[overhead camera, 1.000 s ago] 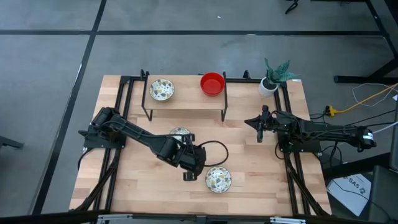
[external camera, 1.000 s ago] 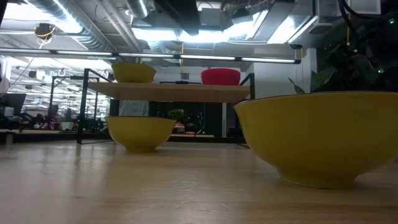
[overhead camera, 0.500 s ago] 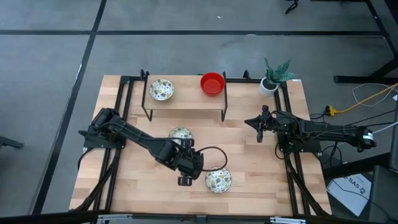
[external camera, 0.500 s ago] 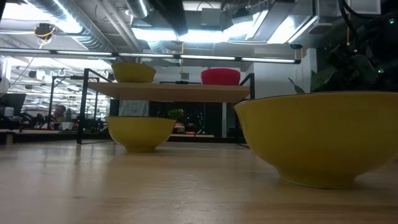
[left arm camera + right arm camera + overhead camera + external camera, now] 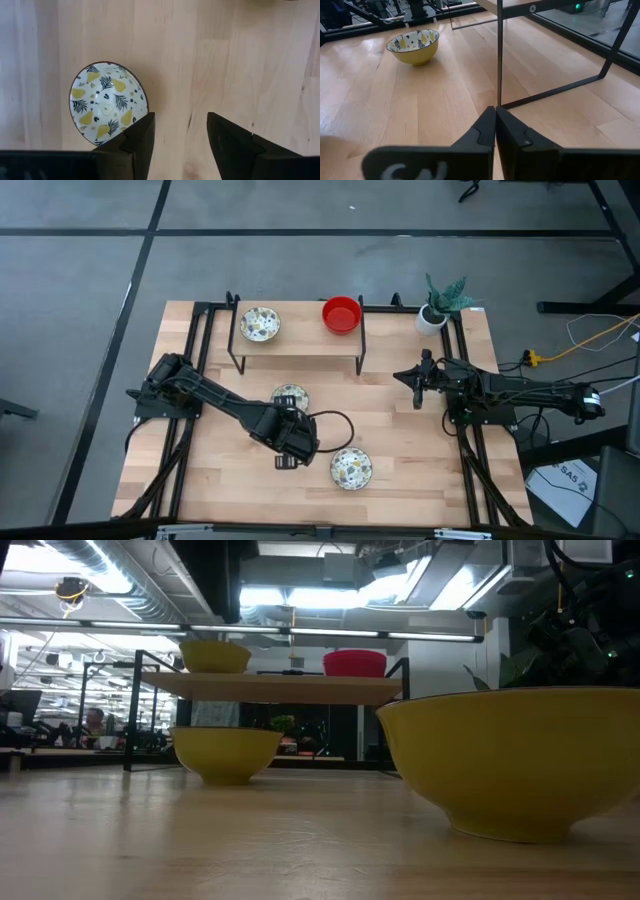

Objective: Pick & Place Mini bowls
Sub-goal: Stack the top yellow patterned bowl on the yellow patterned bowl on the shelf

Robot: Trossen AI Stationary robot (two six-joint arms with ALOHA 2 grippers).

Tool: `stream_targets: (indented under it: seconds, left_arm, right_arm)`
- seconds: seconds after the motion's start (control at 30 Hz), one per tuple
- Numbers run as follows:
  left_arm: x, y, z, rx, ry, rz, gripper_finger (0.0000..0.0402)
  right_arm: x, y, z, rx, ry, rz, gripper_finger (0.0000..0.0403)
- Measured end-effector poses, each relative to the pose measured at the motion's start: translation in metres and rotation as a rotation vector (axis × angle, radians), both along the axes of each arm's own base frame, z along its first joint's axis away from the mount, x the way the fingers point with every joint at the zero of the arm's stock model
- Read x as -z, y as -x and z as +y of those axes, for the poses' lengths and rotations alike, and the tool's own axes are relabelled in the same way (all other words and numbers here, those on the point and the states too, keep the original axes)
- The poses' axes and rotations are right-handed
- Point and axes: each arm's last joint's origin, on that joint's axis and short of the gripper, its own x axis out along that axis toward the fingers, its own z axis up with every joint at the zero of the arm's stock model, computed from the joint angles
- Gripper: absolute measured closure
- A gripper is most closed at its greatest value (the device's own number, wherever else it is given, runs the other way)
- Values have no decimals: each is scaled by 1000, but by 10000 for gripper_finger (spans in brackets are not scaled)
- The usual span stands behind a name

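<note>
Left pincer (image 5: 284, 463) released, empty, well above the worktop (image 5: 400, 480). Patterned bowl (image 5: 351, 468) just to its right; another bowl (image 5: 289, 395) behind it. Right pincer (image 5: 417, 402) clenched on nothing, well apart.

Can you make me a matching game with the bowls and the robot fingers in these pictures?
Things:
1. red bowl
2. patterned bowl nearest the front edge
3. left gripper
4. right gripper

Places or states:
A. fingers open, above bare wood
B. on the raised shelf
C. fingers shut
D. on the table, just right of the left arm's fingers

Pairs: 1-B, 2-D, 3-A, 4-C
</note>
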Motion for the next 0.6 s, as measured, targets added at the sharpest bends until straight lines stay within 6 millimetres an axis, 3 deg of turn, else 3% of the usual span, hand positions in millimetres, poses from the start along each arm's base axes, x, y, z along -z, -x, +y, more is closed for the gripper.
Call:
stream_targets:
  seconds: [0.6]
  left_arm:
    - [-1, 4, -5, 2, -97, -24, 233]
  right_arm:
    - [0, 0, 0, 0, 0, 0, 389]
